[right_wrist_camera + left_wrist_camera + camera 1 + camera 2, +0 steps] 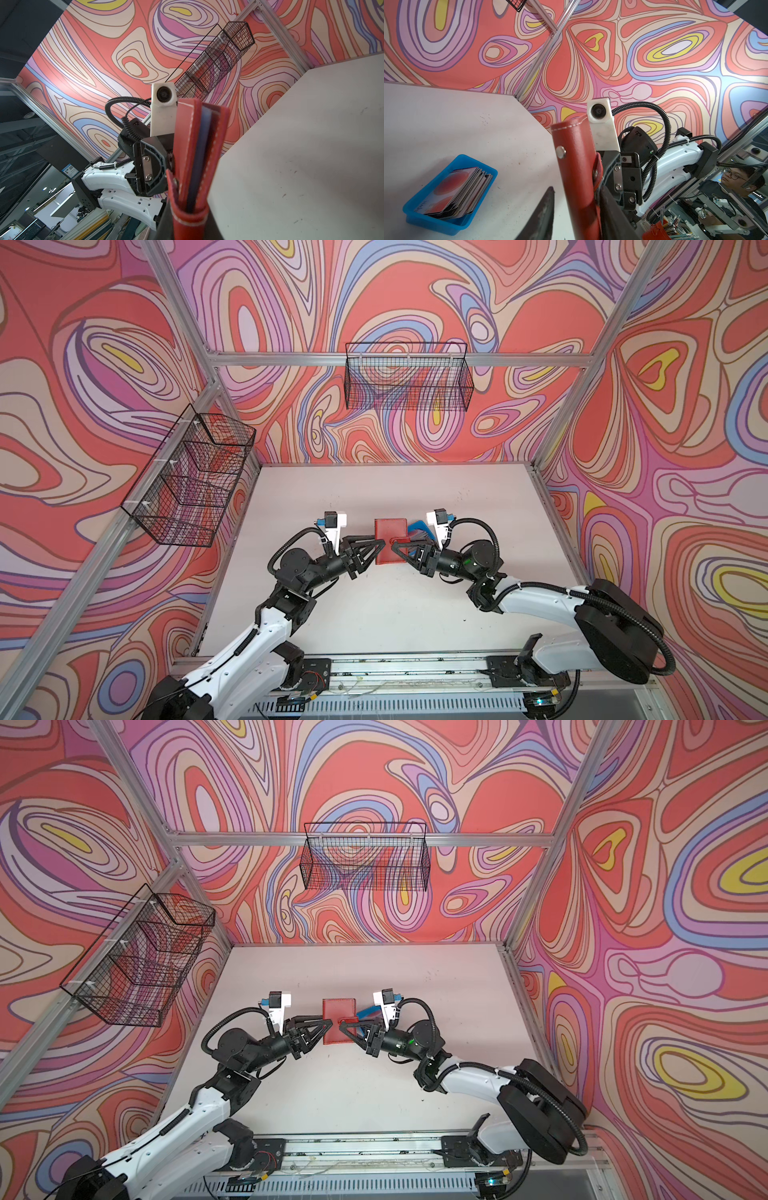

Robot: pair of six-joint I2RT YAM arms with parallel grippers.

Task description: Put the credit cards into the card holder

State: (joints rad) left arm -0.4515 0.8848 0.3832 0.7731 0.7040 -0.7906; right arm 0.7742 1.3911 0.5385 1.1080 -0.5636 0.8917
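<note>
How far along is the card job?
Done: strap unsnapped, stud bare on the card holder. In hand: right gripper pinches the strap, left gripper loosely straddles the spine; it is barely parted. Left: the visible credit cards sit stacked in the blue tray; none seen in the holder.

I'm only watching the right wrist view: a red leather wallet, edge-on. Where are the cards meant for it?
Observer: The left wrist view shows the credit cards stacked in a blue tray.
Operator: Is the wallet snapped shut?
Observer: No; in that view the card holder's metal stud is bare, with the strap tab off it.
Operator: Is that other arm holding it?
Observer: The left gripper's jaws straddle it; the left wrist view shows a gap beside one finger.
</note>
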